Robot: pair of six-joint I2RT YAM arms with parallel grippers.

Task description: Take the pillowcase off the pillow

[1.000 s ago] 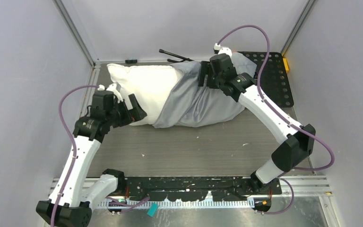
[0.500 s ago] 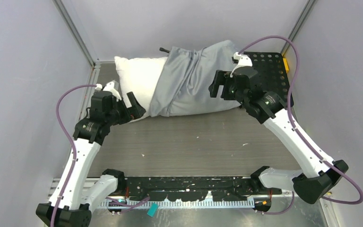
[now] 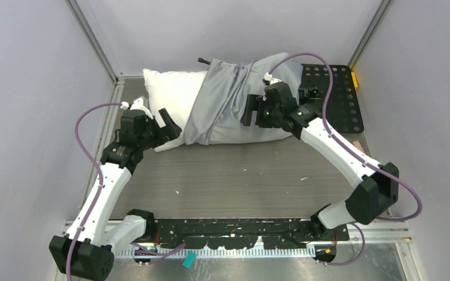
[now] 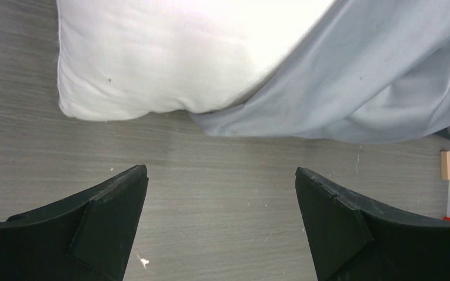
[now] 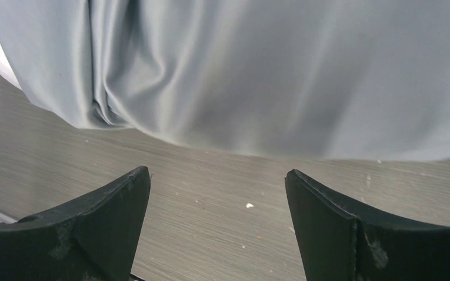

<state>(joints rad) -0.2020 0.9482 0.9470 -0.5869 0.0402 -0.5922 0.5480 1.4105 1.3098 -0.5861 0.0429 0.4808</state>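
The pillowcase (image 3: 228, 108), a blue-grey fabric sleeve, is shown lying across the far middle of the grey table (image 3: 240, 175), with the pillow (image 3: 173, 93) partly inside it.

At the left, the white end of the pillow is seen bare, pushed out of the open mouth of the case. The mouth's edge is drawn slantwise across the pillow, so more white is uncovered at the far-left corner than at the near side.

Just beside the bare near corner, the left gripper (image 3: 170, 130) is held well above the table. In its wrist view the fingers (image 4: 117, 211) are spread wide, with only tabletop between them; the pillow corner and the hem of the case lie just ahead of the tips, untouched. It is judged to be placed there so that the pillow can be pinned or gripped while the case is drawn off the other way.

In the middle, the rest of the pillow is contained in the case, which is bunched into soft folds around it.

Further right, the right gripper (image 3: 252, 114) is held at the near edge of the covered part. Its fingers (image 5: 111, 216) are likewise spread and nothing is pinched; wrinkled fabric is seen just beyond the tips. It is judged to be lined up for a grasp on the cloth. Contact with the case cannot be told from above.

At the far right, the closed end of the case is resting against a black perforated plate (image 3: 343, 102).
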